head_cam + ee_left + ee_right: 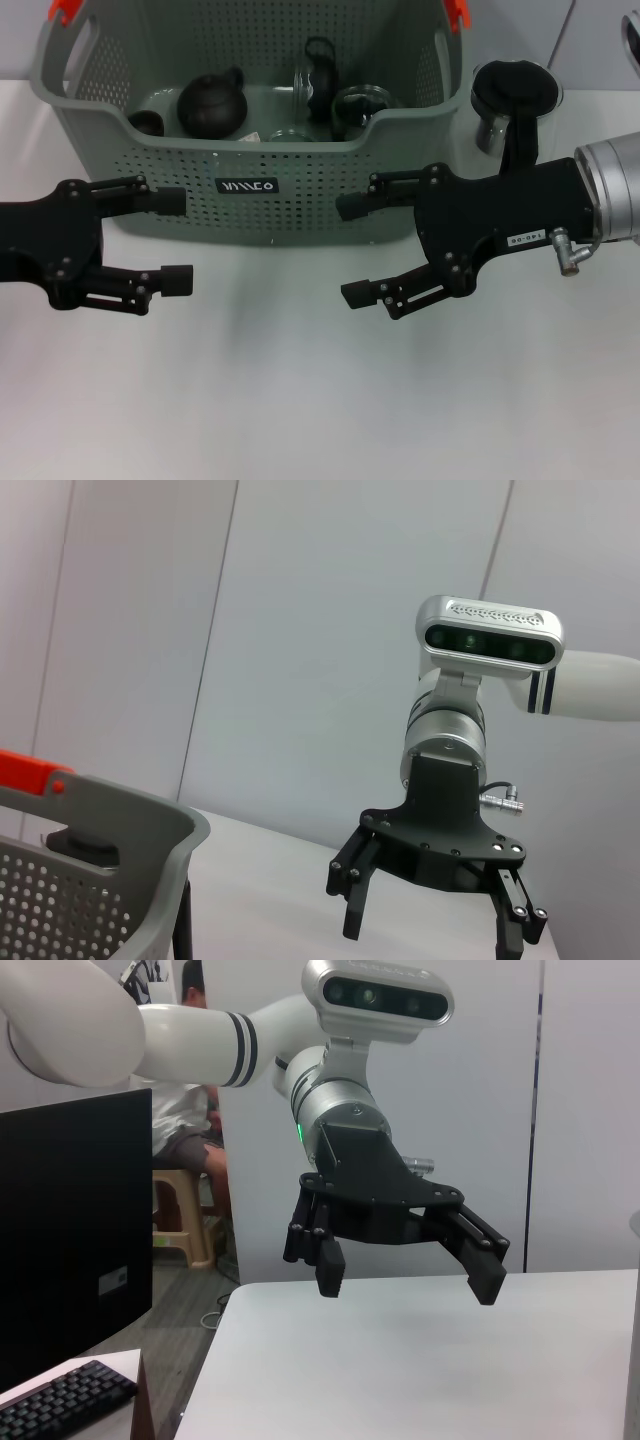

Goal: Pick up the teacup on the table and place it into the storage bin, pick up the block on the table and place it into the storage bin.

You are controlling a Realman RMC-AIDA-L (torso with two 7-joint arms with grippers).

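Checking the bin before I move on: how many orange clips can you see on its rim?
2: one orange clip at the storage bin's far left corner, the other at its far right corner. Any beyond the frame's top edge would be hidden.

both arms: matte black two-finger linkage grippers, left [175, 240] and right [357, 250], visible screws, silver cylindrical wrist, white link with dark bands, grey wrist camera bar.
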